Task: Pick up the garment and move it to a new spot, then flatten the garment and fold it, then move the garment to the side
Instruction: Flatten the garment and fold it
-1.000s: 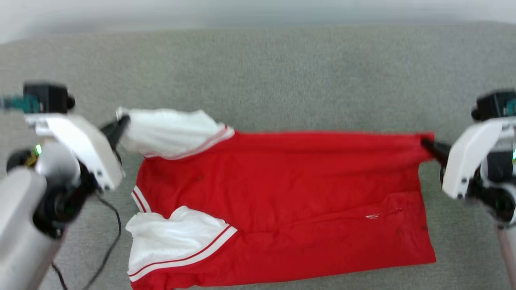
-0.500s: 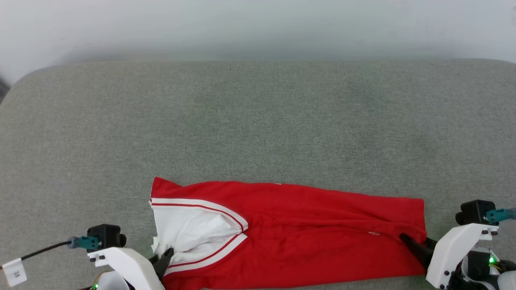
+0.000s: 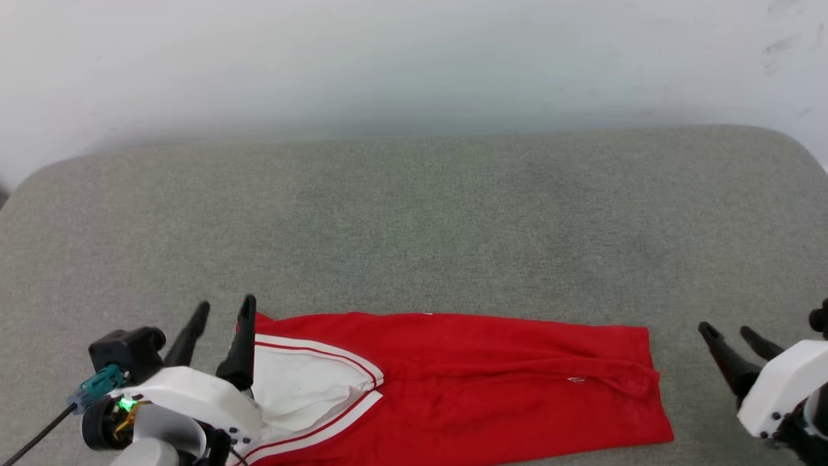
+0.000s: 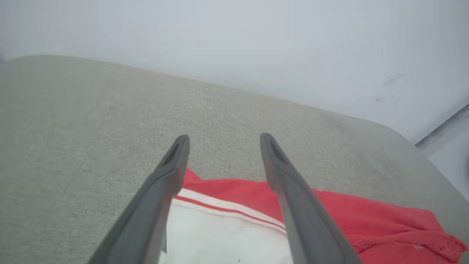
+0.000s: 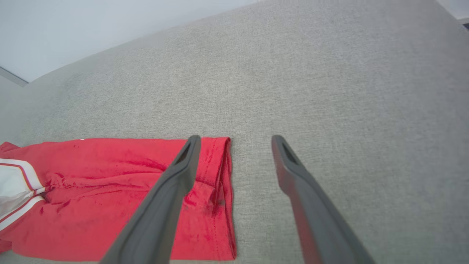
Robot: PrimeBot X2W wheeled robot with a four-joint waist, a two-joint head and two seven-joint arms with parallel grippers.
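Note:
The garment (image 3: 466,388), a red T-shirt with white sleeves and red-white stripe trim, lies folded into a long band near the front edge of the grey surface. Its white sleeve (image 3: 304,388) is at the left end, the hem at the right. My left gripper (image 3: 225,310) stands open just above the sleeve end, holding nothing. In the left wrist view the garment (image 4: 348,216) lies under the spread fingers (image 4: 172,161) of my left gripper (image 4: 224,138). My right gripper (image 3: 728,331) stands open to the right of the hem. The right wrist view shows the right gripper (image 5: 236,138) beside the hem (image 5: 225,183).
The grey fabric surface (image 3: 414,220) stretches wide behind the garment, with a rounded back edge against a pale wall (image 3: 414,58). A black cable (image 3: 35,424) runs off the left wrist at the lower left.
Both grippers carried the garment's far edge over toward the front, folding it into a narrower band, then opened and let go. The head camera has tilted, shifting the whole picture.

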